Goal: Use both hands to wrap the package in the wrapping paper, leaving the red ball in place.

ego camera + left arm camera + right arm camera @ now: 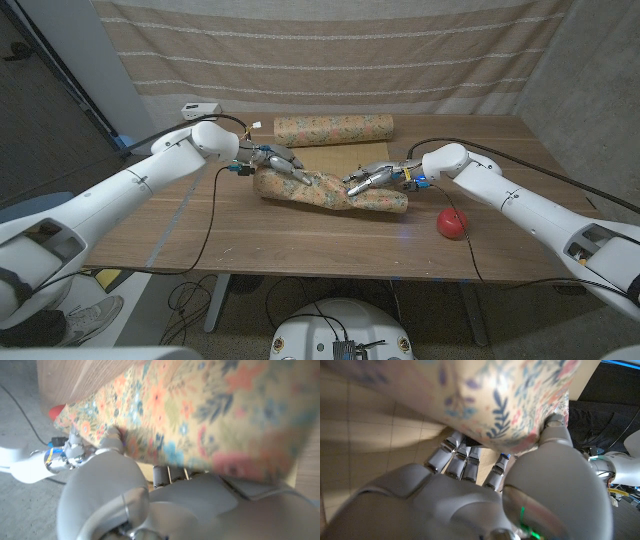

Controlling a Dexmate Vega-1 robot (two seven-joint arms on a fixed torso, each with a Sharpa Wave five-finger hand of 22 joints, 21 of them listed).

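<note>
Mid-fold stage of wrapping: the left hand [277, 160] and the right hand [375, 175] each grip the floral wrapping paper [330, 190], which lies bunched between them. The red ball [452, 223] sits on the table [200, 240] just outside and nearer the robot than the right hand, untouched. The next move likely calls for spreading the bunched paper out flat on the table, well clear of the ball.
</note>
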